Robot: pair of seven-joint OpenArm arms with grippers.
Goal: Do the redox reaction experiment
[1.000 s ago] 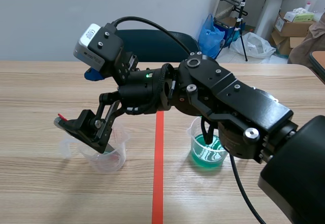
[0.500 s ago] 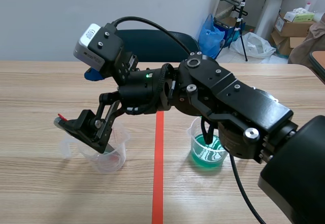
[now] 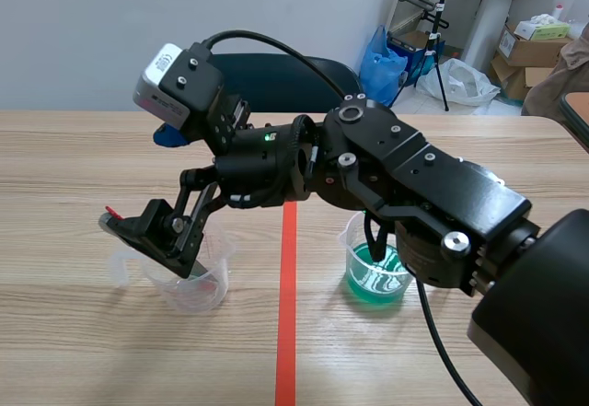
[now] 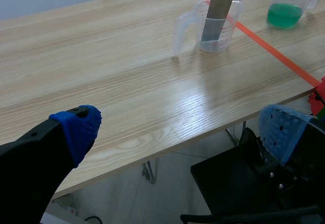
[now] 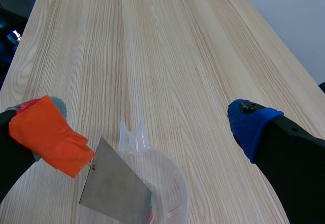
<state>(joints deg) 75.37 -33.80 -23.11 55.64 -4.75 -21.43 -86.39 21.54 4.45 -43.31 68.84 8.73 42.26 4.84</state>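
Note:
My right arm comes in from the right and reaches past the red tape line. Its gripper (image 3: 156, 240) hangs open over a clear measuring beaker (image 3: 189, 282). In the right wrist view the gripper (image 5: 147, 120) has its fingers wide apart, one pad (image 5: 48, 132) covered in orange-red. A grey metal strip (image 5: 114, 188) leans in the beaker (image 5: 162, 183), its upper corner close by that orange pad. A second beaker with green liquid (image 3: 377, 272) stands right of the tape line. My left gripper (image 4: 180, 127) is open and empty, off the table's near edge. It looks toward the strip (image 4: 217, 10) and the green beaker (image 4: 285, 8).
An orange-red tape line (image 3: 287, 314) runs down the middle of the wooden table (image 3: 74, 332). A dark chair (image 3: 276, 79) stands behind the far edge. Boxes and bags (image 3: 534, 52) lie on the floor at the back right.

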